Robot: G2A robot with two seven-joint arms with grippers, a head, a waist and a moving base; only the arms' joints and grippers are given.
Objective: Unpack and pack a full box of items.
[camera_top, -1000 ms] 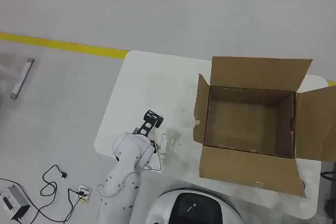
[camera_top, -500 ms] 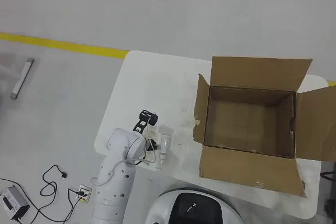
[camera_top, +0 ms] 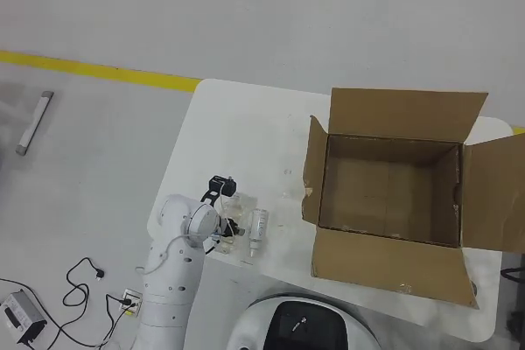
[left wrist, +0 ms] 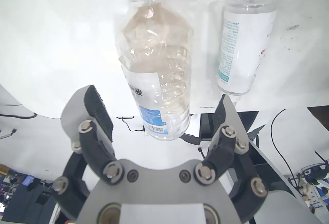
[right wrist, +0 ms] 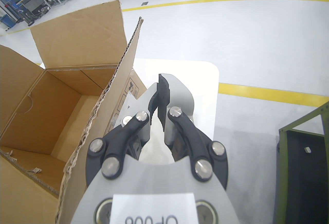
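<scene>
A clear water bottle (left wrist: 154,60) lies on the white table (camera_top: 236,122), cap pointing away from my left gripper (left wrist: 156,96). That gripper is open, and the bottle's base end sits between its fingers without either pad touching it. A smaller bottle with a white label (left wrist: 241,47) lies right beside the water bottle, and from above it is seen near the table's front left (camera_top: 257,227). The open cardboard box (camera_top: 402,114) stands on the right half of the table, with nothing visible inside. My right gripper (right wrist: 160,81) is shut on nothing, just outside the box's torn side flap (right wrist: 113,96).
My left arm (camera_top: 188,227) hangs over the table's front left edge. Cables and a power strip (camera_top: 129,302) lie on the floor below it. A green cart (right wrist: 303,153) stands off the table's right end. The table's back left is bare.
My left arm has come down a little. The clear water bottle now lies on the table beside the labelled bottle, off the open fingers. The right arm has not moved.
</scene>
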